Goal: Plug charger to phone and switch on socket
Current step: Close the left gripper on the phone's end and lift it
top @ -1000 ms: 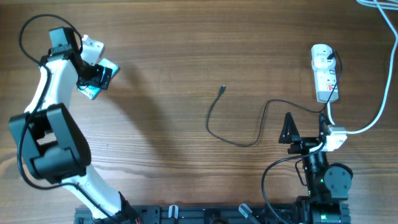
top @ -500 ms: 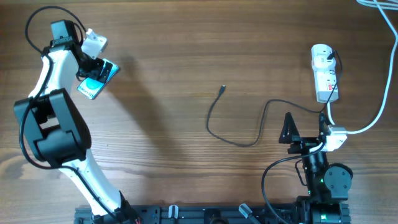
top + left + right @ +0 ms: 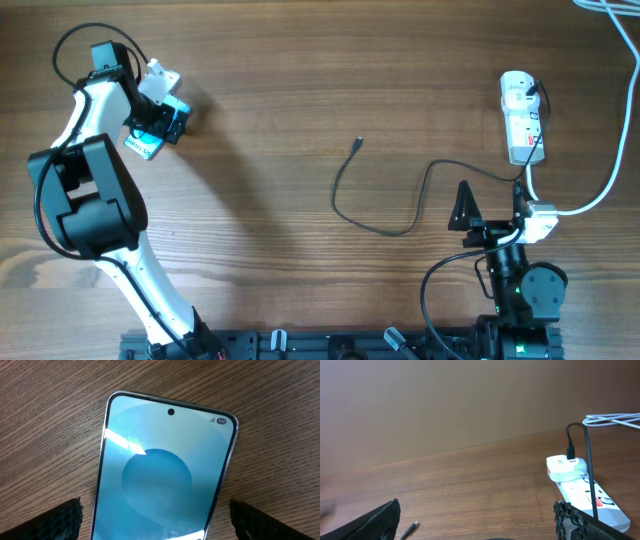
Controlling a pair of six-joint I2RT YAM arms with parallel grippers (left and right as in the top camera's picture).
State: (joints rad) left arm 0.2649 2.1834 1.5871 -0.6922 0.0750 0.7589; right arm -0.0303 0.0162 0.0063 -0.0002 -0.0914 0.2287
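A phone [image 3: 146, 142] with a lit blue screen lies flat on the wood table at the far left. In the left wrist view the phone [image 3: 160, 475] fills the frame between the two black fingers. My left gripper [image 3: 165, 122] is open and straddles the phone without closing on it. A black charger cable [image 3: 385, 225] runs across the middle, its free plug tip [image 3: 358, 144] lying loose; the tip shows in the right wrist view [image 3: 410, 529]. A white socket strip [image 3: 522, 117] with a charger plugged in sits at the right. My right gripper [image 3: 492, 212] is open and empty.
A white mains cable [image 3: 612, 160] runs from the socket strip off the right edge. The socket strip also shows in the right wrist view [image 3: 585, 490] with its black lead. The arm bases stand along the front edge.
My left gripper has shifted slightly right and turned over the phone. The cable, socket strip and right arm have not moved.
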